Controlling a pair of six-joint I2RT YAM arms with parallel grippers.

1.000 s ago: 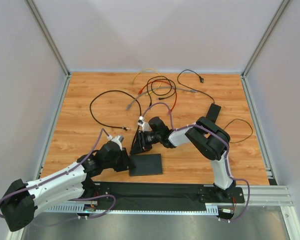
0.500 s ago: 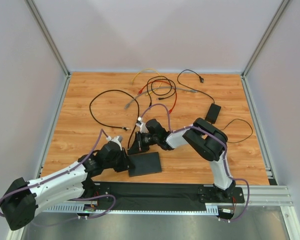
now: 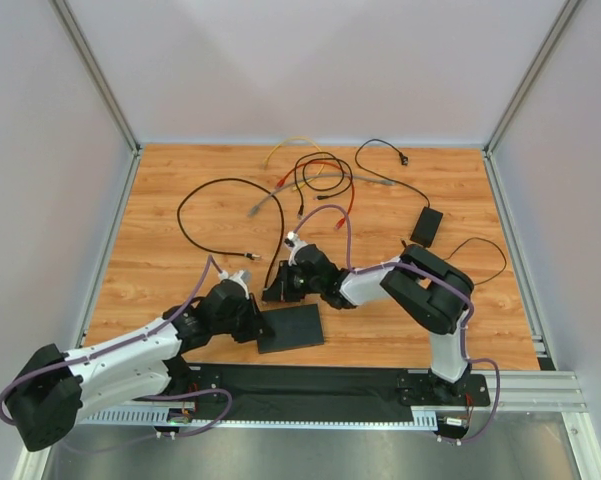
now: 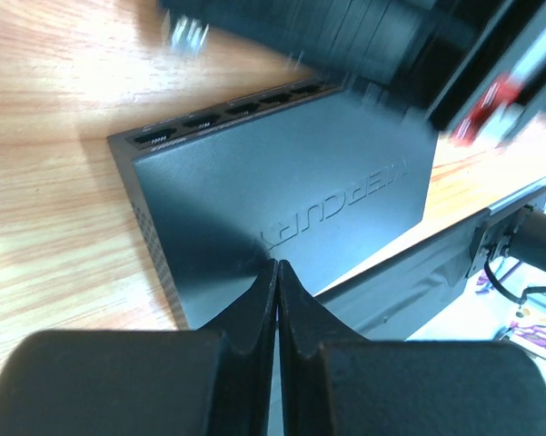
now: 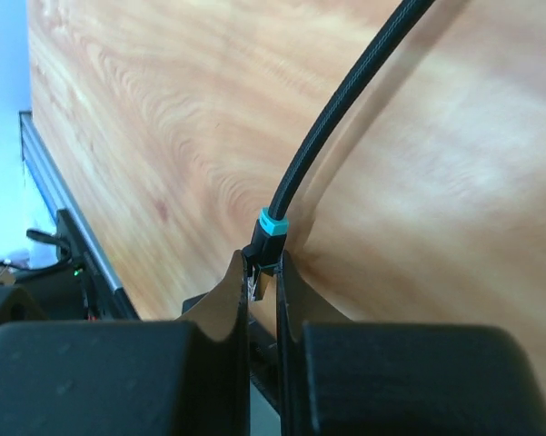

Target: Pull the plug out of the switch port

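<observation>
The switch (image 3: 295, 328) is a flat black box near the table's front edge. In the left wrist view (image 4: 282, 191) its row of sockets (image 4: 227, 107) looks empty. My left gripper (image 3: 255, 322) is shut and empty, its tips (image 4: 277, 265) pressed down on the switch's top. My right gripper (image 3: 273, 292) sits just beyond the socket edge, shut on the plug (image 5: 265, 263), a clear-tipped plug with a teal band on a black braided cable (image 5: 345, 100). The plug shows blurred in the left wrist view (image 4: 189, 34), clear of the sockets.
A small black power adapter (image 3: 426, 227) with a thin cord lies at the right. A tangle of red, yellow, grey and black cables (image 3: 315, 180) lies at the back. A black cable loop (image 3: 205, 205) lies at the left. A black mat (image 3: 310, 385) borders the front edge.
My right arm's elbow has swung down and right; its gripper stays by the socket edge with the plug. The switch has turned slightly. My left gripper stays on it.
</observation>
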